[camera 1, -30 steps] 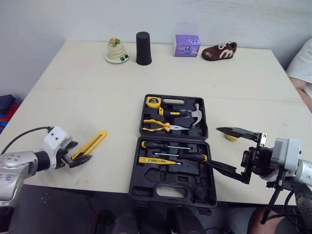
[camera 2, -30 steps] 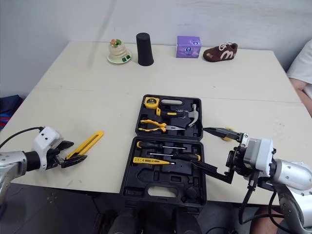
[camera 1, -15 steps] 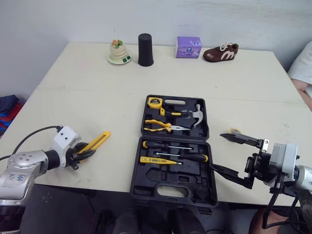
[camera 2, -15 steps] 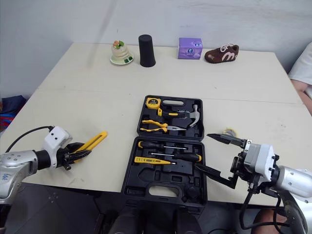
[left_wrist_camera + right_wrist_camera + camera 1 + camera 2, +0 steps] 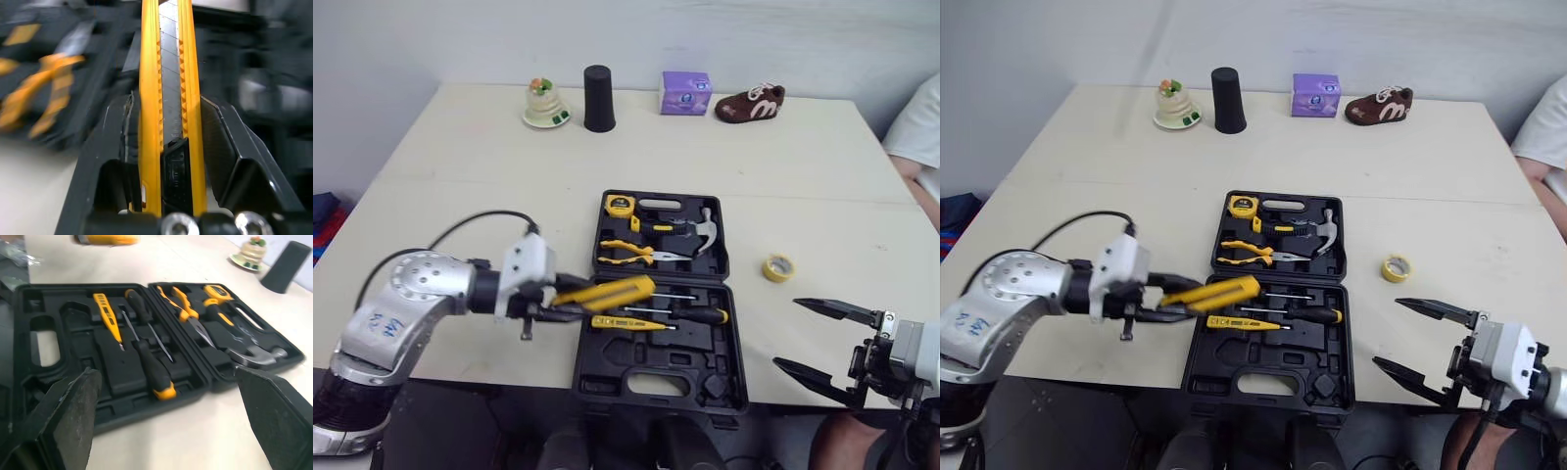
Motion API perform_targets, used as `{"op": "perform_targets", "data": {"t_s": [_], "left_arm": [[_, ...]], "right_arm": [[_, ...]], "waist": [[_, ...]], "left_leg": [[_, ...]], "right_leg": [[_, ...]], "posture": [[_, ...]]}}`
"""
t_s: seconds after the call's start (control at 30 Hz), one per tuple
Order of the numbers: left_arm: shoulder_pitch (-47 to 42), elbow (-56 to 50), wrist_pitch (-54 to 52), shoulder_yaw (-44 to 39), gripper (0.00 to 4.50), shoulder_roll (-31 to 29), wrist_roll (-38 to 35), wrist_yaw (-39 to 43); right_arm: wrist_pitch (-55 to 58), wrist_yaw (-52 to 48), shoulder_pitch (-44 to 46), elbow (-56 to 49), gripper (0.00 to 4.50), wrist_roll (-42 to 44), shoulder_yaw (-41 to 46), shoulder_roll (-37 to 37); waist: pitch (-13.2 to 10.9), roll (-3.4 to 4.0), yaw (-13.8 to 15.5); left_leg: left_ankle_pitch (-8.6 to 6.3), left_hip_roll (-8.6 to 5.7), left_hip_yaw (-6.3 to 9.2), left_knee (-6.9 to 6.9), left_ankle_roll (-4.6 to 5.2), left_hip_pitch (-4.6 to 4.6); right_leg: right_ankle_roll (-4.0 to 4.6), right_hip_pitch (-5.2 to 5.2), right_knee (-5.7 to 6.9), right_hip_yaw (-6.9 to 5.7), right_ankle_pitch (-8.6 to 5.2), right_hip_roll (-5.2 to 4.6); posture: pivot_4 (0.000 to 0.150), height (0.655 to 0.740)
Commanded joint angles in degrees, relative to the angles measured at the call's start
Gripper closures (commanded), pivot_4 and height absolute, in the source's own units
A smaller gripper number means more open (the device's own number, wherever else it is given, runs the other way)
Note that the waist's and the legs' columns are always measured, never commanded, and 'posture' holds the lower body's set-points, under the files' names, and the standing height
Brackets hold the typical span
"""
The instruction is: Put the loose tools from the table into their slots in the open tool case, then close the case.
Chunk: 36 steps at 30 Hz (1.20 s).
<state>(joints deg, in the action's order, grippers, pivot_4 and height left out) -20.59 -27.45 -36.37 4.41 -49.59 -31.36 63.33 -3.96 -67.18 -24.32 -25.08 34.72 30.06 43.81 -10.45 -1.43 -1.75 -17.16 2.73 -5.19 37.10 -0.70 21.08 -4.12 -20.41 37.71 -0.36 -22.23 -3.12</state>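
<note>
Most slots in the open tool case point(image 5: 656, 380), at the middle of the table's point(image 5: 460, 196) near edge, already hold tools. I judge the job past halfway, with the yellow utility knife point(image 5: 607, 291) to seat, a tape roll point(image 5: 777, 267) loose toward the table's right edge, and the lid to close. My left end effector point(image 5: 560, 305) is clamped on the knife's rear, holding it over the case's near-left part, while my right end effector point(image 5: 789, 334) waits spread wide and empty by the near right corner.
</note>
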Motion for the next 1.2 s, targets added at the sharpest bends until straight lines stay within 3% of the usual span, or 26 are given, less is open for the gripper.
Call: {"op": "perform_targets", "data": {"t_s": [0.03, 0.2, 0.43, 0.9, 1.1, 1.2], "left_arm": [[-3.3, -3.9, -3.1, 5.3, 3.24, 3.4, -2.5, 0.1], [-3.6, -3.6, 0.2, 15.4, 3.24, 5.9, 4.5, 1.0], [-6.5, 4.5, 7.8, 22.4, 3.24, 11.0, 13.8, 0.4], [-7.6, 6.2, 5.4, 24.1, 3.24, 11.6, 20.2, -0.4], [-7.1, 4.2, 0.5, 24.0, 3.24, 12.7, 18.4, -1.4], [-6.9, 3.6, -0.1, 23.1, 1.89, 13.1, 17.2, -1.2]], "right_arm": [[-1.2, -0.8, -1.3, -1.9, 0.0, -2.2, 1.4, 1.1], [-1.2, -0.6, -5.1, -4.7, 0.0, -3.4, 2.5, 0.6], [1.7, 3.3, -8.0, -9.5, 0.0, -2.8, 4.8, -0.6], [3.7, 4.7, -10.1, -11.5, 0.0, -1.9, 6.8, -2.1], [2.3, 3.5, -10.2, -10.0, 0.0, -2.1, 6.8, -3.0], [2.0, 3.2, -10.3, -9.5, 0.0, -2.1, 6.8, -3.5]], "waist": [[0.0, 0.02, 0.2], [0.0, 0.02, 0.3], [0.0, 0.02, 0.4], [0.0, 0.02, 0.3], [0.0, 0.02, 0.3], [0.0, 0.02, 0.3]], "left_leg": [[0.01, 0.0, 0.02, 0.01, 0.0, 0.0], [0.02, 0.05, 0.0, 0.03, -0.03, 0.03], [0.03, 0.07, -0.06, 0.12, -0.05, 0.01], [0.03, 0.09, -0.08, 0.09, -0.04, 0.01], [0.03, 0.09, -0.08, 0.1, -0.04, 0.01], [0.03, 0.09, -0.07, 0.1, -0.04, 0.01]], "right_leg": [[0.0, 0.0, 0.01, 0.01, 0.0, 0.04], [-0.07, -0.01, -0.07, 0.43, 0.04, 0.36], [-0.13, -0.02, -0.04, 0.67, 0.07, 0.47], [-0.13, -0.05, -0.03, 0.72, 0.07, 0.48], [-0.13, -0.05, -0.01, 0.72, 0.07, 0.48], [-0.13, -0.05, -0.01, 0.72, 0.07, 0.47]], "posture": [[0.15, 0.7341], [0.15, 0.7341], [0.15, 0.7341], [0.15, 0.7341], [0.15, 0.7341], [0.15, 0.7341]]}}
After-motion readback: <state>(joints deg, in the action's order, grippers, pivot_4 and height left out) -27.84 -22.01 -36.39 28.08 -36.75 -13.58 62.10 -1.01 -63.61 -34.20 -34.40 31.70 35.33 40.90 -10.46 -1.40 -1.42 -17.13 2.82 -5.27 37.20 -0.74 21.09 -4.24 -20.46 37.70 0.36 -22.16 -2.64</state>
